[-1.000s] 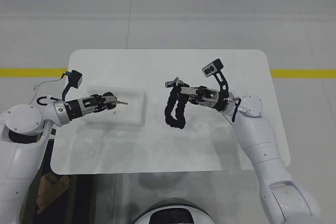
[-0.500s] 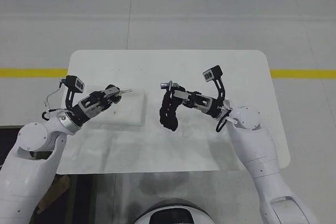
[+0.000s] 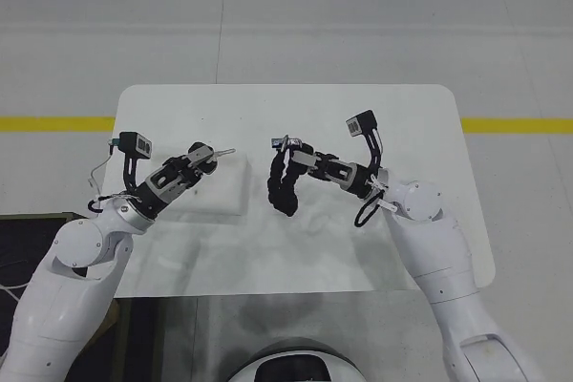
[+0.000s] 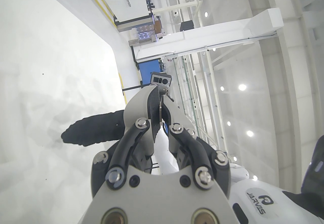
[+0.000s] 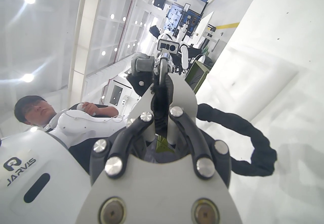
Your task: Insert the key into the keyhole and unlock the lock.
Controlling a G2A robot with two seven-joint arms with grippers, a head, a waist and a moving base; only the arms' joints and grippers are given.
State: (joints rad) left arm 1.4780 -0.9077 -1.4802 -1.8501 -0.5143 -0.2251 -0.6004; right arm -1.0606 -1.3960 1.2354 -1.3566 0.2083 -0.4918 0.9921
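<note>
A white counter with rounded corners stands on a pale grey floor. A yellow line on the floor runs across the top view behind the counter. A low white pad lies on the counter left of centre.

In the top view the left hand hangs over the far edge of the pad, at the middle left of the frame. It is closed on the key, whose thin metal blade sticks out past the fingertips and points to the right, toward the lock. The left wrist view shows the same grip: the left hand pinches the key edge-on between its dark pads.

The right hand is just right of centre in the top view, facing the left hand. It is clamped on the cable lock close to its metal lock body, which juts out beyond the fingertips toward the key. The black-sleeved cable droops from the grip in a loop toward the lower part of the frame; whether it touches the counter cannot be told. In the right wrist view the right hand grips the black sleeve, with the grey lock body just past its fingertips and the cable looping out to one side over the counter.

The key and the lock body are near each other but apart, with bare counter between them.
</note>
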